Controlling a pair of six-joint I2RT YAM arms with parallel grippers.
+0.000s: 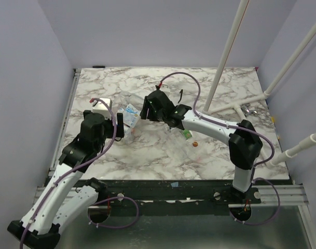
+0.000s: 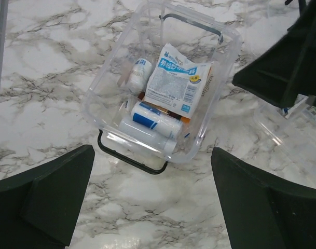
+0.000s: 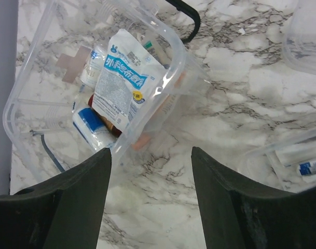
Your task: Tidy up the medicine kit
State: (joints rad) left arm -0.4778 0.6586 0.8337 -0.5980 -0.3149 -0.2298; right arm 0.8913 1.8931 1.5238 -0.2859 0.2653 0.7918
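Medicine kit (image 2: 147,31) sitting open on table (image 1: 225,155), toward its left edge.
I'm hovering left gripper (image 2: 152,155) and right gripper (image 3: 151,153) above it, both spread wide, gripping nothing; best rising straight, clearing walls and packet (image 2: 176,83).

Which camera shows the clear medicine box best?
The left wrist view: the whole medicine kit shows, contents plain. The right wrist view cuts off its edge; the top view shows it small and indistinct.
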